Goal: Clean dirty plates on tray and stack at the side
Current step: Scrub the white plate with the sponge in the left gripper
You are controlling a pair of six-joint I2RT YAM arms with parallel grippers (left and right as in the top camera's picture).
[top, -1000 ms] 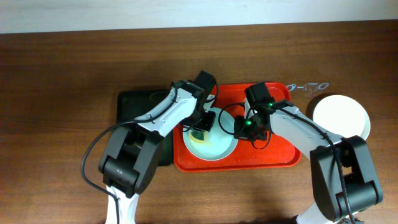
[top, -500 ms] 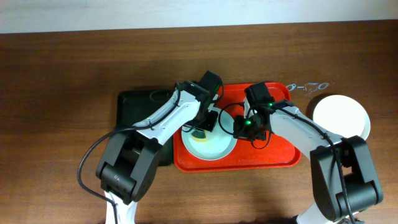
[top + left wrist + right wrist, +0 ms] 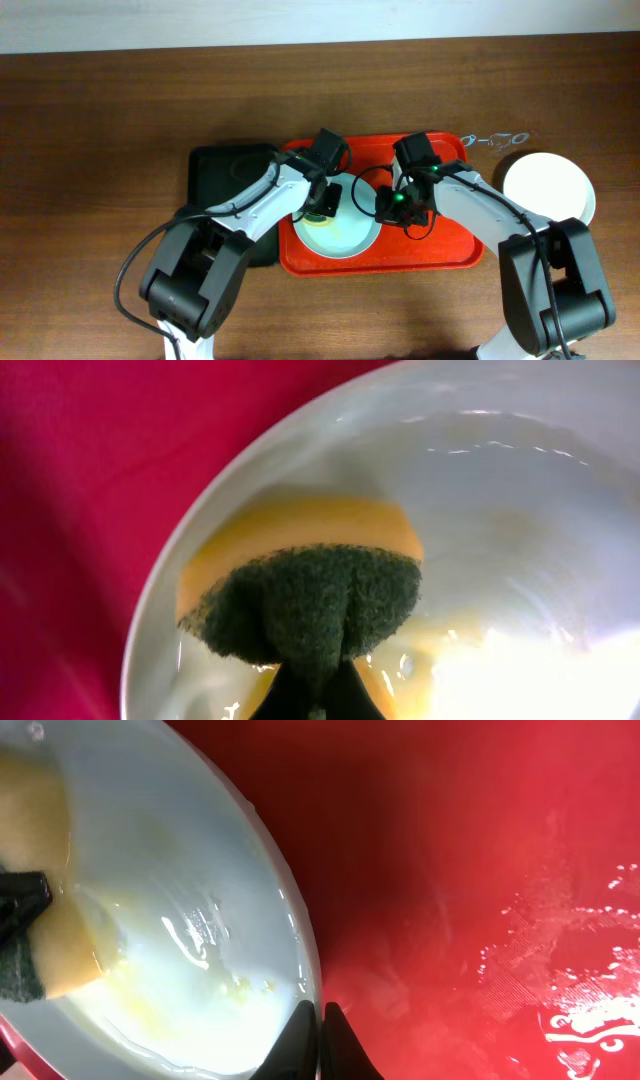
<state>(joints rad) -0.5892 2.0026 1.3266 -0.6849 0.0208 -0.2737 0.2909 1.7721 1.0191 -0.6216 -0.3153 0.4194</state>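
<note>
One dirty plate (image 3: 350, 236) lies at the front left of the red tray (image 3: 450, 240). Yellow smears show on the plate (image 3: 170, 870) in the right wrist view. My left gripper (image 3: 323, 205) is shut on a green-and-yellow sponge (image 3: 310, 595), which presses on the plate (image 3: 520, 510) near its left rim. My right gripper (image 3: 321, 1017) is shut on the plate's right rim, one finger inside and one outside. The sponge (image 3: 50, 950) also shows at the left edge of the right wrist view.
A white plate (image 3: 548, 188) sits on the wooden table right of the tray. A black tray (image 3: 225, 175) lies against the red tray's left side. The red tray's right half (image 3: 470, 870) is wet and bare.
My left wrist has shifted a little toward the front and left, with the sponge staying on the plate. The right arm has not moved.
</note>
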